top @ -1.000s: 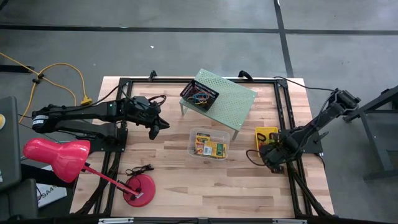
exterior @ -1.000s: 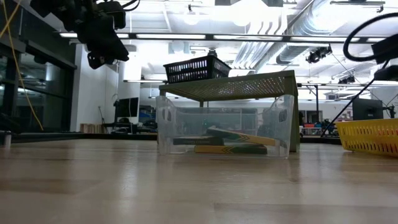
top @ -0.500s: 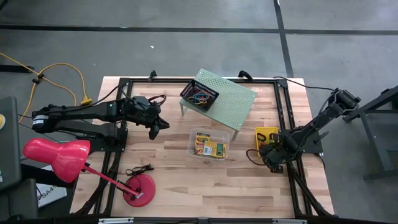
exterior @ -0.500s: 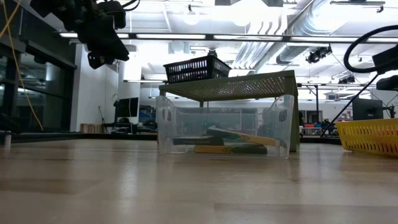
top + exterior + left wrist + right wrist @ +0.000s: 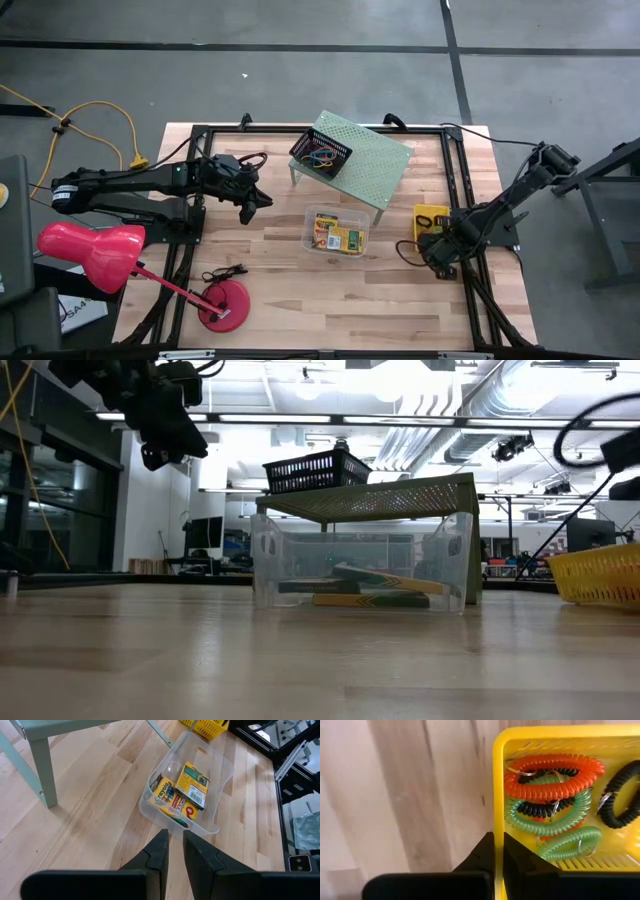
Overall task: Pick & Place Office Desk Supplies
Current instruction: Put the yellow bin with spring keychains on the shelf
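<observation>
we have the right gripper [image 5: 499, 851] pinching the near rim of the yellow basket [image 5: 498, 785], coil rings [image 5: 547, 795] just beyond its fingers, so next we judge a careful lift, left gripper [image 5: 175, 851] waiting nearly pressed together.

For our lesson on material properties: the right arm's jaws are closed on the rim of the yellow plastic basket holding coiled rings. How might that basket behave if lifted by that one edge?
Gripped at one wall, the yellow plastic basket would probably tilt. Its thin slotted walls look light, perhaps slightly flexible. The loose orange, green and black coiled rings would likely slide toward the low side.
</observation>
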Robot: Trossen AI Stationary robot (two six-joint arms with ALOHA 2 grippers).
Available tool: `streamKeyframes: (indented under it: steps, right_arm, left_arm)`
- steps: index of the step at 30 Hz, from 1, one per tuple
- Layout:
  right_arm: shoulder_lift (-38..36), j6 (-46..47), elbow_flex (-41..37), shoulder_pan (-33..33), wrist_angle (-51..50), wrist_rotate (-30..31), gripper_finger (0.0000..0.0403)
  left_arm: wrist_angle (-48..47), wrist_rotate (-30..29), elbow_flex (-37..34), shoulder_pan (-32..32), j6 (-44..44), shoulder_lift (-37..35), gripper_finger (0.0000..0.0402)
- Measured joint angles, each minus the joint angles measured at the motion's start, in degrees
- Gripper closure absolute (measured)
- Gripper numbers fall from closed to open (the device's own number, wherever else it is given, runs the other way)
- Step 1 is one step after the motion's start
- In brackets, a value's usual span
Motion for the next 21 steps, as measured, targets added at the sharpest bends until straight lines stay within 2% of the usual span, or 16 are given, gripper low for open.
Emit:
streamKeyframes:
  steps: [4,11,21]
  right_arm:
    - [0.0,-0.2,4.6,0.0,-3.2,0.6,0.0398]
    - [0.0,-0.4,17.0,0.0,-13.5,1.2,0.0399]
    - [0.1,1.1,31.8,-0.7,-27.6,5.6,0.0399]
  left_arm:
    - [0.0,0.0,0.0,0.0,0.0,0.0,0.0350]
    - [0.0,0.0,0.0,0.0,0.0,0.0,0.0350]
    - [0.0,0.0,0.0,0.0,0.0,0.0,0.0350]
